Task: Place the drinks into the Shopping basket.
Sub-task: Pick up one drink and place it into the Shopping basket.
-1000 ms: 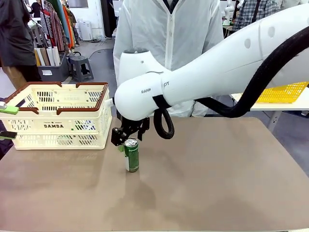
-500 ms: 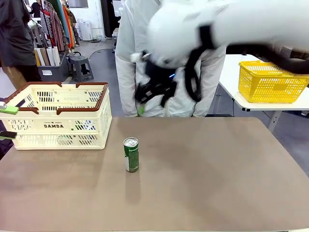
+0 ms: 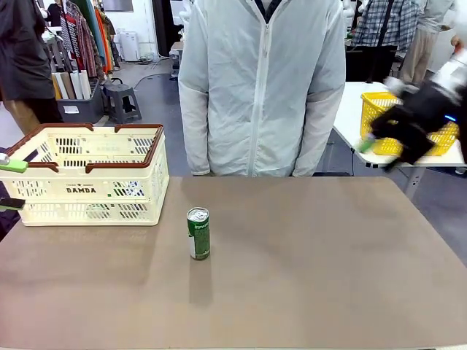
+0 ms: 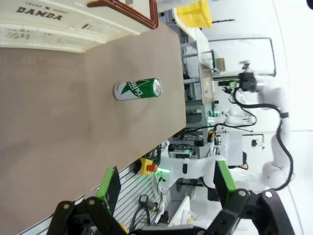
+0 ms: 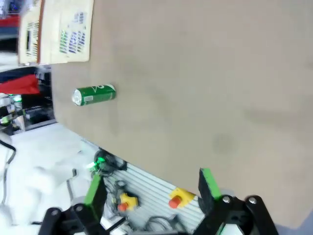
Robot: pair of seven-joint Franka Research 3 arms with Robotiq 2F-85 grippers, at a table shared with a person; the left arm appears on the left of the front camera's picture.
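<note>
The drinks are represented on the bench [image 3: 328, 292] by one green can [image 3: 198, 233], standing upright on bare brown surface just right of the Shopping basket [image 3: 87, 182], near enough that the carry should be short. Nothing crowds the can, so either side offers open approach room. The left end effector [image 4: 164, 183] hangs with its green pads spread wide and empty; one pad shows at the basket's left wall in the front view. The right end effector [image 3: 379, 138], blurred at the bench's far right edge before the yellow basket [image 3: 379, 109], is likewise open and empty. Beyond, a person in a pale jacket [image 3: 259, 80] stands at the far edge.
</note>
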